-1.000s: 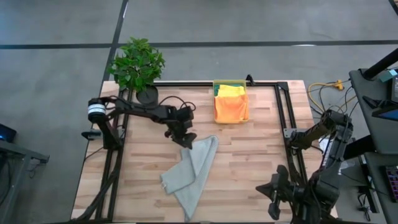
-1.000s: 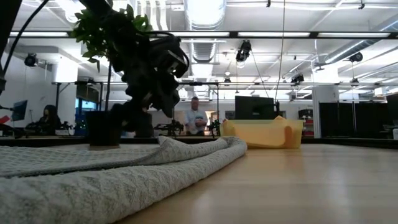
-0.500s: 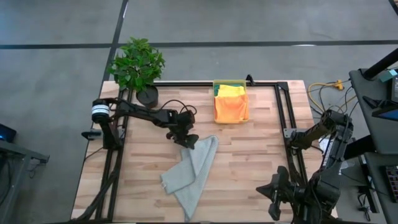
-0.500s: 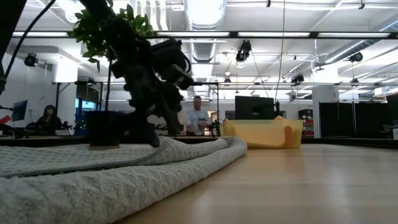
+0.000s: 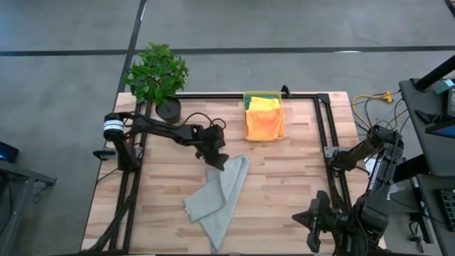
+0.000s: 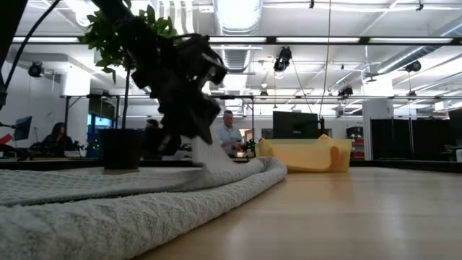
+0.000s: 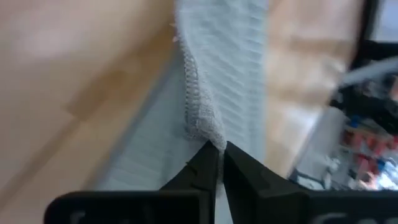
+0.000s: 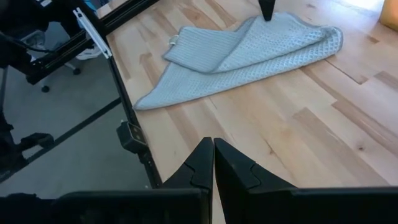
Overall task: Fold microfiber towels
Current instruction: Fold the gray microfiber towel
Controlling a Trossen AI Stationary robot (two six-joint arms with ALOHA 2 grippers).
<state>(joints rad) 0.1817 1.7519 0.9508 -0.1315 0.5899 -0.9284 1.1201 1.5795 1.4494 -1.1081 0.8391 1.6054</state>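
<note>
The light grey towel [image 5: 219, 200] lies crumpled near the middle of the surface [image 5: 284, 178], a bit toward the front edge. The left pincer [image 5: 219, 162] is pinched tight on the towel's far corner. This looks like the start of spreading it out, not yet a fold. Next, that corner should be lifted and pulled so the towel lies flat. The right pincer [image 8: 212, 163] is closed on nothing, waiting off the right front corner. More towels sit in the yellow bin [image 5: 264, 115] at the back edge.
</note>
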